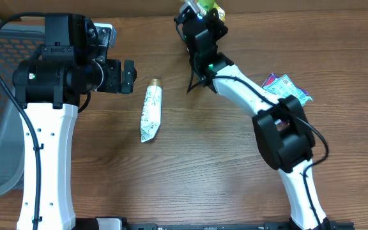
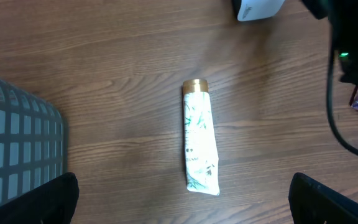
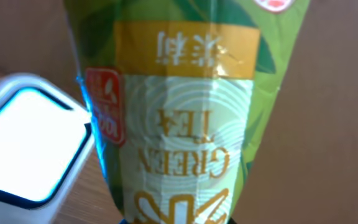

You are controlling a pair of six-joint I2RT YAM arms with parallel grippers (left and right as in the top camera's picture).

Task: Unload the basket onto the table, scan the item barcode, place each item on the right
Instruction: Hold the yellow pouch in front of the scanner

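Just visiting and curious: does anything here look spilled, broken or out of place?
Nothing stands out. The tube lies flat on the table, slightly slanted but intact, and the right hand holds a green tea packet beside the white scanner. No spill shows.

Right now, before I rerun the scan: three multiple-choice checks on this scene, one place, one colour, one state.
1. Where does the white tube lie? A. in the basket B. flat on the table, between the arms C. inside a box
2. What colour is its cap? A. gold B. red C. black
3. What is the right hand doing? A. open, empty B. resting on the table C. shut on the green tea packet
1 B: bare wood all around it. 2 A: its end shows gold from the left wrist. 3 C: the packet fills the right wrist view.
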